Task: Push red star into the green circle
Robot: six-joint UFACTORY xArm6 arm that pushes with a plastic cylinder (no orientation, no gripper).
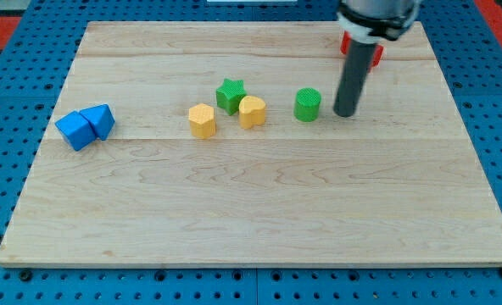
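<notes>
The green circle [307, 104] is a short green cylinder standing right of the board's centre, toward the view's top. My tip [345, 113] rests on the board just to the right of it, a small gap apart. A red block [376, 52] shows only as slivers behind the rod near the view's top right; its shape cannot be made out.
A green star [230, 92] touches a yellow heart [252, 111], with a yellow hexagon [202, 120] just left of them. A blue cube [75, 130] and a blue triangle [99, 120] sit together at the left. The wooden board [259, 203] lies on a blue pegboard.
</notes>
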